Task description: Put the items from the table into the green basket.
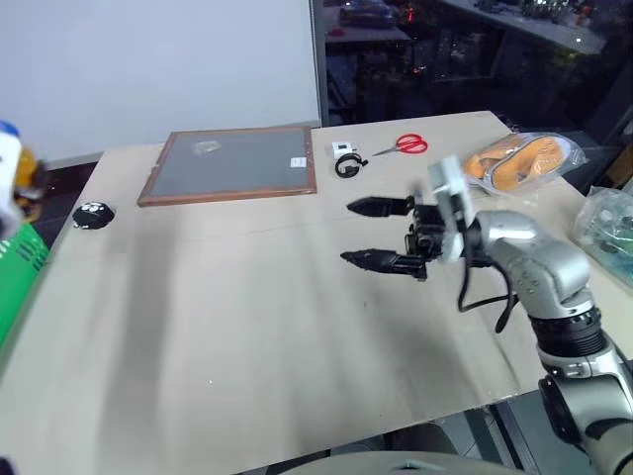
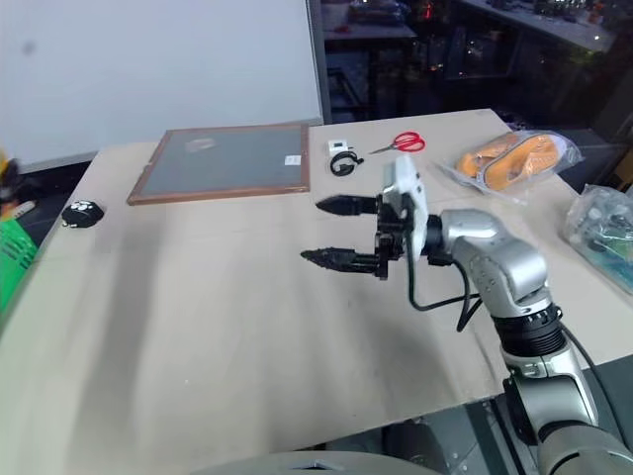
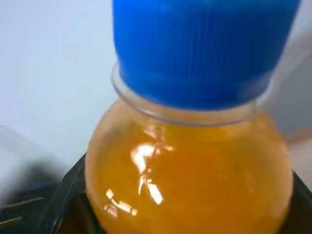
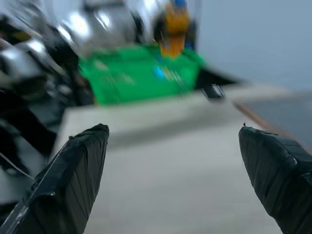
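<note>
The worktop (image 1: 247, 336) lies bare beneath the right arm, reaching leftward above it. The green basket (image 4: 141, 73) stands off its left edge. Right tool (image 1: 376, 234): fingers spread wide, empty. Left tool: clamped on the orange-drink bottle (image 3: 190, 165).

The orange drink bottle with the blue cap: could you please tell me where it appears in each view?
Left eye view: bottle at the far left edge, above the green basket.
Right eye view: far left edge, above the basket.
Left wrist view: very close, across the picture.
Right wrist view: far off, just above the basket.
Shared landmark: the basket.
</note>
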